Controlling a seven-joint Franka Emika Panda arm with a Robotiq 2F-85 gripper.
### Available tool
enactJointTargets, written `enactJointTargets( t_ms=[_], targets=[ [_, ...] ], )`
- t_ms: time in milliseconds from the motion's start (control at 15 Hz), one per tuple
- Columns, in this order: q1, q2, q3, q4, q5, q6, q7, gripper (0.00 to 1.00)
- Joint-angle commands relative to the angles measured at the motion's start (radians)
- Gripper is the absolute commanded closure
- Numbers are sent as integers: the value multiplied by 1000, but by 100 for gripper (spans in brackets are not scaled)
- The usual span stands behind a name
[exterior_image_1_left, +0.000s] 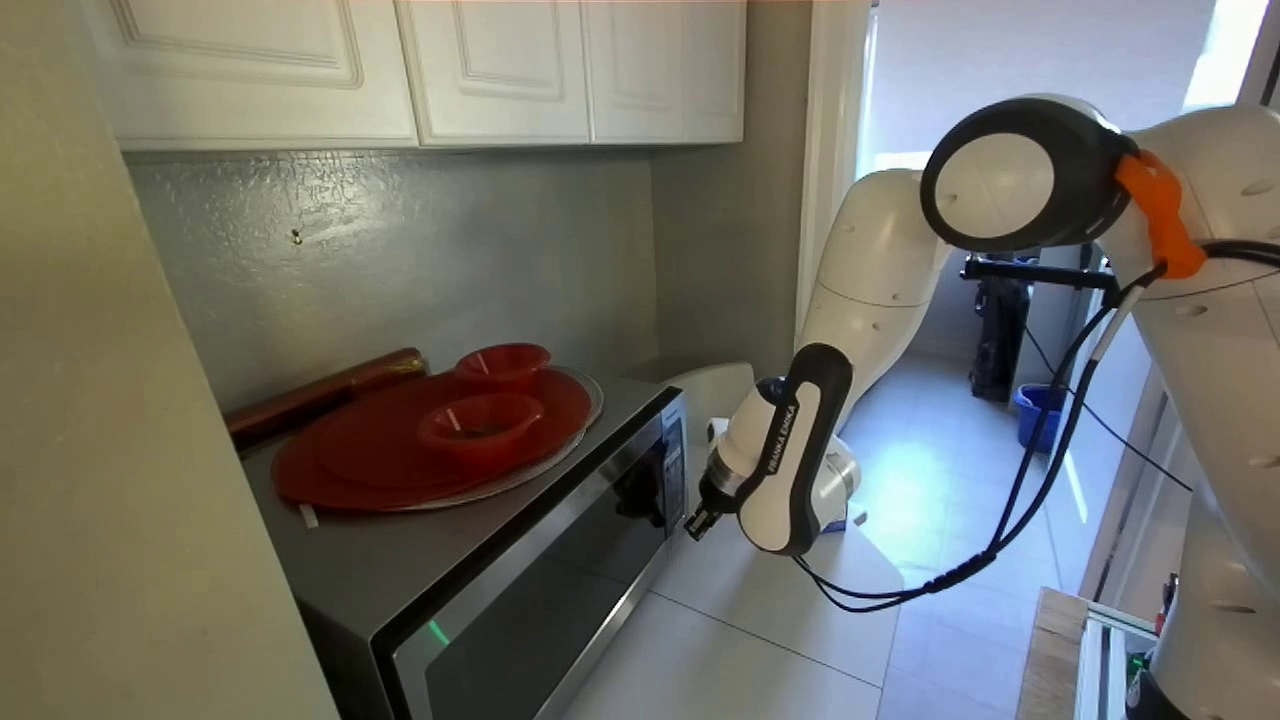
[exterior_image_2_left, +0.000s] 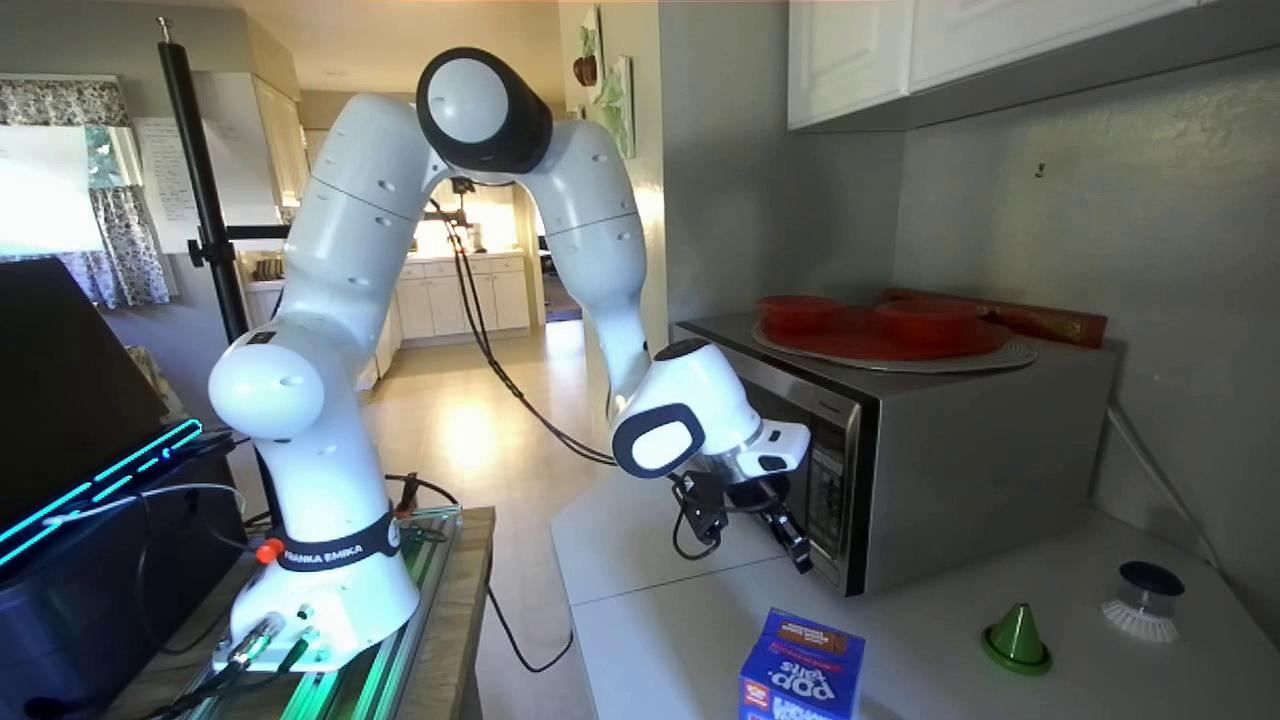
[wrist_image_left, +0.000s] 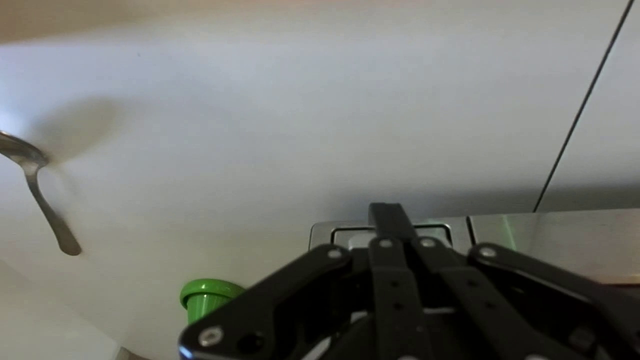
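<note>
My gripper (wrist_image_left: 392, 215) is shut and its fingertips meet with nothing between them. It points down beside the front of a silver and black microwave (wrist_image_left: 555, 242), close to the lower end of its control panel. The gripper also shows in both exterior views (exterior_image_1_left: 697, 524) (exterior_image_2_left: 797, 550), and so does the microwave (exterior_image_1_left: 540, 590) (exterior_image_2_left: 985, 470). The microwave door is shut. A light button (wrist_image_left: 357, 241) on the panel is partly hidden behind the fingers in the wrist view. I cannot tell whether the fingertips touch the microwave.
Red bowls (exterior_image_1_left: 482, 430) and red mats (exterior_image_1_left: 340, 465) lie on the microwave beside a long roll (exterior_image_2_left: 1050, 320). A blue snack box (exterior_image_2_left: 800, 665), green cone (exterior_image_2_left: 1018, 635), brush (exterior_image_2_left: 1145, 600) and spoon (wrist_image_left: 47, 205) are on the white counter (exterior_image_2_left: 680, 620). White cabinets (exterior_image_1_left: 500, 75) hang above.
</note>
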Motion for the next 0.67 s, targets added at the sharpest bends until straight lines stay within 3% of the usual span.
enactJointTargets(
  t_ms=[0,600],
  targets=[
    [-5,41,9,41,2,27,8,100],
    [-10,98,17,106,2,16,17,100]
  ],
)
